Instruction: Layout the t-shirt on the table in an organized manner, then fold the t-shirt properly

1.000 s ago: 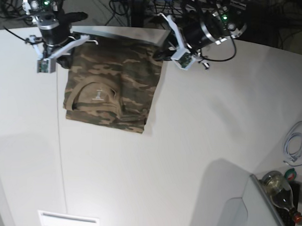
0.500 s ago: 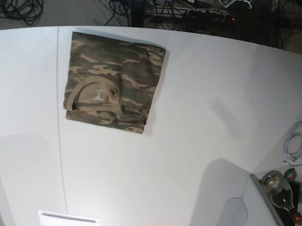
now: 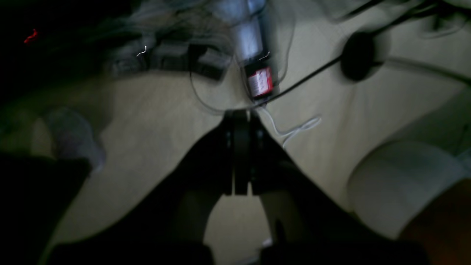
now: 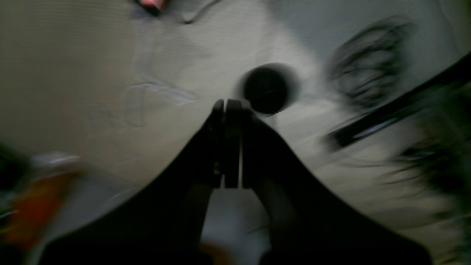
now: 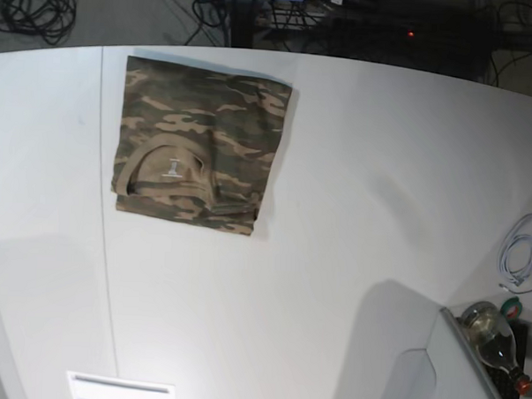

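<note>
— One garment only on the wide, smooth white bench (image 5: 354, 212)?
— Yes. A soft cloth t-shirt in olive, brown and tan camouflage print (image 5: 202, 144) lies folded into a rough rectangle on the far left part of the bench, its top edge close to the far rim. The tan ribbed collar (image 5: 166, 164) faces up near the lower left of the fold, with a small pale neck label inside it. A thin seam line in the bench runs just beside the shirt's left edge.
— And the arms?
— Neither shows in the base view. Each wrist camera sees its own dark fingers. The left gripper (image 3: 241, 147) has its fingers pressed flat together with nothing between them; the right gripper (image 4: 228, 143) is the same, fingers meeting and empty.
— What lies behind them?
— Both wrist views are badly blurred: pale floor, dark cables and a round black shape, and in the left one a thing with a red label.
— Anything else by the bench?
— A coiled white cable (image 5: 521, 255) at the right edge, and a glass bottle (image 5: 494, 338) at the lower right corner.
</note>
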Robot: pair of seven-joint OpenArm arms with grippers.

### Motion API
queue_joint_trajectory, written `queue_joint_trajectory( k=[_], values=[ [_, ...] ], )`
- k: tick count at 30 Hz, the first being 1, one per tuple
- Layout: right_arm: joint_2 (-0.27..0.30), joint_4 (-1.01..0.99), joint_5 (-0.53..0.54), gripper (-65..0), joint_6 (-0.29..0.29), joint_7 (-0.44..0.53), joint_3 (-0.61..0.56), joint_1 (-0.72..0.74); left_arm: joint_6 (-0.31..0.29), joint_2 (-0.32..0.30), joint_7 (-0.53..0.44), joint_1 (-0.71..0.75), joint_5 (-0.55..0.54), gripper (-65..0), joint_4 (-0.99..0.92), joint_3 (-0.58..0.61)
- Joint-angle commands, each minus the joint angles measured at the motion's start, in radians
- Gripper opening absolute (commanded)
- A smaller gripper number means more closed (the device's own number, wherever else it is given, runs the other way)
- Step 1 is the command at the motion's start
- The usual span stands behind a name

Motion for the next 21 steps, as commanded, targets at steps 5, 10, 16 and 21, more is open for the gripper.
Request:
queue_joint_trajectory(
  k=[5,10,16,21],
  values=[
    [-0.023,-0.147,0.006,-65.0,-0.009,0.171,-0.017,0.07,0.197,0.086,-0.002,-0.042,0.011,-65.0,0.0,-0.066],
    [-0.02,-0.152,0.007,-65.0,-0.009,0.174,-0.017,0.07,0.218,0.127,0.136,-0.048,0.018,-65.0,0.1,-0.074],
    [-0.025,-0.147,0.006,-65.0,-0.009,0.177,-0.02,0.084,0.218,0.127,0.171,-0.089,0.018,-65.0,0.083,-0.072],
    [-0.028,-0.147,0.004,-65.0,-0.009,0.177,-0.022,0.096,0.218,0.124,0.171,-0.086,0.017,-65.0,0.046,-0.072]
  ],
)
